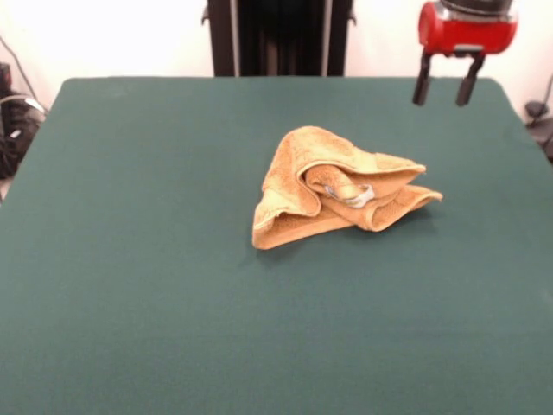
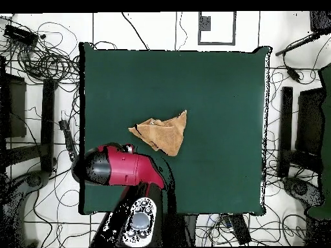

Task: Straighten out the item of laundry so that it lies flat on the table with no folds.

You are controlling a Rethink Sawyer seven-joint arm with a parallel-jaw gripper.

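Towel first: we see the golden-orange terry-cloth hand towel (image 1: 333,186) lying crumpled in a rough triangular heap near the middle of the large dark green felt-covered table (image 1: 130,259). Its edges are rolled and folded over one another, and a small grey tag (image 1: 356,195) peeks out from the curl at the heap's front. From above we find the same cloth (image 2: 163,132) bunched into a wedge, with bare table (image 2: 220,90) on every side of it.

We see the red and black gripper (image 1: 447,86) hanging above the side of the table at the right of the front view, just beside the towel. Its two dark fingers (image 1: 422,82) point downward with a clear gap between them, and nothing sits in that gap.
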